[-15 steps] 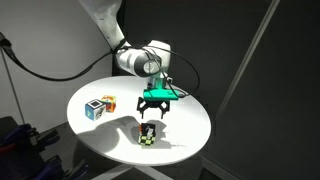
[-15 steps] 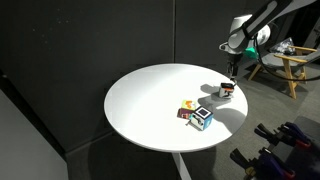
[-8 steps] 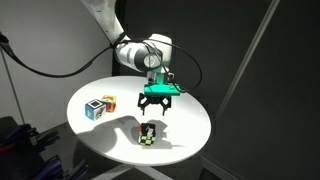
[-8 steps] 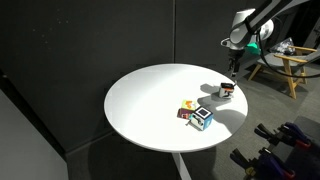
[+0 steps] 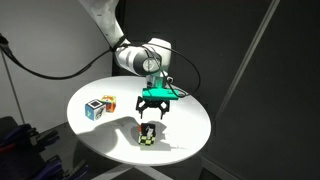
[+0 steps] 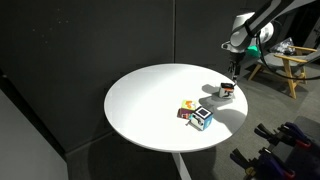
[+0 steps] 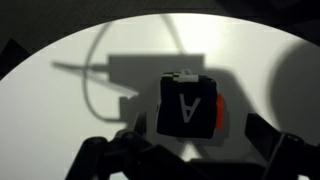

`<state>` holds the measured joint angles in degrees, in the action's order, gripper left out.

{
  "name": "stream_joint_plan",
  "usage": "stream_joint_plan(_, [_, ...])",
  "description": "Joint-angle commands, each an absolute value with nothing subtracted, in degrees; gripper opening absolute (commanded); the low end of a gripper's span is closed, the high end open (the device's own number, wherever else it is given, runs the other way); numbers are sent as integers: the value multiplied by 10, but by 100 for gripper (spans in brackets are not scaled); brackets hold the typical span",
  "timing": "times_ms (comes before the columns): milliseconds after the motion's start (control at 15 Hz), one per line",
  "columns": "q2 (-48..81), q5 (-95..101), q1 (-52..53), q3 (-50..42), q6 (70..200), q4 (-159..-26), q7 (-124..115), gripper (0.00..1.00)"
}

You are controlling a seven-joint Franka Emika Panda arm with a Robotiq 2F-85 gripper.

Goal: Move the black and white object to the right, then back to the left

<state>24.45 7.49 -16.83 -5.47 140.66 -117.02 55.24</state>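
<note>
Jaws hang spread wide and empty just above the block (image 5: 148,133), a small black-and-white piece standing on the table (image 5: 188,125). In an exterior view the block (image 6: 226,90) sits close to the rim of the round table (image 6: 150,100), well apart from the blue cube (image 6: 202,118) and the orange piece (image 6: 186,111) lying together nearer the middle. The wrist view looks straight down on the block (image 7: 190,105): its top face is black with a white letter, one side shows red, and it lies roughly midway between the two sides of the jaws.

It looks soft, squarish and light, so it may deform and should not need much squeeze. The faces appear smooth and may slip under an off-centre pinch. The best hold is probably across two opposite flat sides, low enough to catch most of their height, with the pinch line through the middle so it does not twist. With the rim so close, a grazing descent could nudge it toward the edge, so a straight drop seems wise.
</note>
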Motion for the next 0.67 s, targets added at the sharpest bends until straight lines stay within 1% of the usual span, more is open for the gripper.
stream_joint_plan(0, [260, 64, -173, -51, 1424, -1165, 551, 100])
stream_joint_plan(600, [298, 71, -173, -45, 1470, -1160, 548, 100])
